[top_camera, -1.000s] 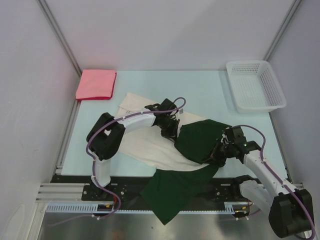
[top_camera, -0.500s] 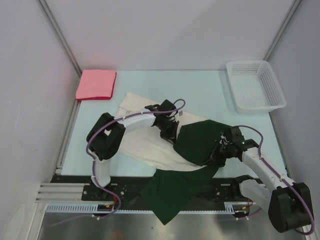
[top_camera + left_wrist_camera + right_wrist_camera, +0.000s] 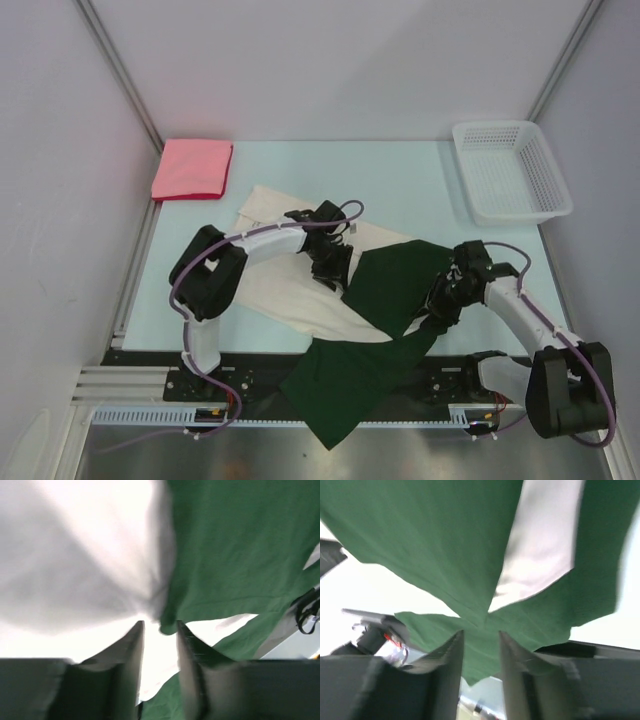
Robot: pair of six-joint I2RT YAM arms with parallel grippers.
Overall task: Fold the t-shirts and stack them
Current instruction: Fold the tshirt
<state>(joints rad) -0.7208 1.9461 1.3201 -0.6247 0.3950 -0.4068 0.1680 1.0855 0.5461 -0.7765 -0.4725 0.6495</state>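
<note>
The shirt (image 3: 385, 290) under both grippers is soft matt cloth, dark green and cream, creased where it bunches just ahead of the left gripper (image 3: 160, 625). That gripper's fingers (image 3: 127, 665) look like dull dark plastic; the right gripper (image 3: 480, 632) has the same matt fingers (image 3: 447, 665). Well beyond the left gripper, the pink-red shirt (image 3: 192, 168) is smooth flat cloth. Far past the right gripper, the basket (image 3: 510, 172) is white plastic mesh. The table (image 3: 400, 180) is smooth, pale, nearly matt
</note>
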